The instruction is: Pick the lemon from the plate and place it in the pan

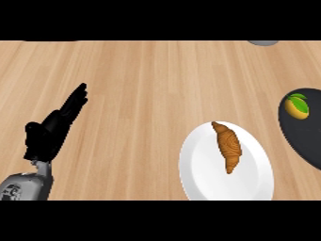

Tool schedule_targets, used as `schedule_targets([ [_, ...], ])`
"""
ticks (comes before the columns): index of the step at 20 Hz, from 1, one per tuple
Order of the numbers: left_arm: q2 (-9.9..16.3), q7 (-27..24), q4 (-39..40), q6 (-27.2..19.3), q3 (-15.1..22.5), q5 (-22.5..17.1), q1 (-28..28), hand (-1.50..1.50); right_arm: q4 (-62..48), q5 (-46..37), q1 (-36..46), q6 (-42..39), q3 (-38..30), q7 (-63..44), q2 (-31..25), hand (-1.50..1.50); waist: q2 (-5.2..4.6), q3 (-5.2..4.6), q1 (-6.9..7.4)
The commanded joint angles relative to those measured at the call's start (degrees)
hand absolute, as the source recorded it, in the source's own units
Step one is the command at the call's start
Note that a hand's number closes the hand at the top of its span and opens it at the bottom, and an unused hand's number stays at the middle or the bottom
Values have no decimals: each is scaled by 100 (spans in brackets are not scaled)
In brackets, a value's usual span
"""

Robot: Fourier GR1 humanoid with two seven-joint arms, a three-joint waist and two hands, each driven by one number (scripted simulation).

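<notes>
A yellow lemon (297, 108) with green leaves lies in the dark pan (314, 136) at the right edge. The white plate (203, 174) at the lower middle right carries a brown croissant (227, 146) and no lemon. My left hand (50, 130) rests at the lower left with its fingers straight and raised, holding nothing, far from plate and pan. My right hand does not show in the head view.
A grey object (263, 42) peeks in at the top right edge of the wooden counter (142, 84). A dark sliver (52, 40) shows at the top left edge.
</notes>
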State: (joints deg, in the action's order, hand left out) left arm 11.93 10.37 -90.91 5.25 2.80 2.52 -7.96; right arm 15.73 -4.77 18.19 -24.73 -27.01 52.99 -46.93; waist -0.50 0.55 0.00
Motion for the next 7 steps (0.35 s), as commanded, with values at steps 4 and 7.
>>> schedule_targets([
  [4,64,294,-177,32,-91,-88,-80,0,243,167,-715,-1232,34,1388,83,-150,46,-1,-50],
  [7,4,242,-109,-2,-66,-59,-112,0,324,218,-902,-1084,52,1439,139,-150,30,7,-50],
])
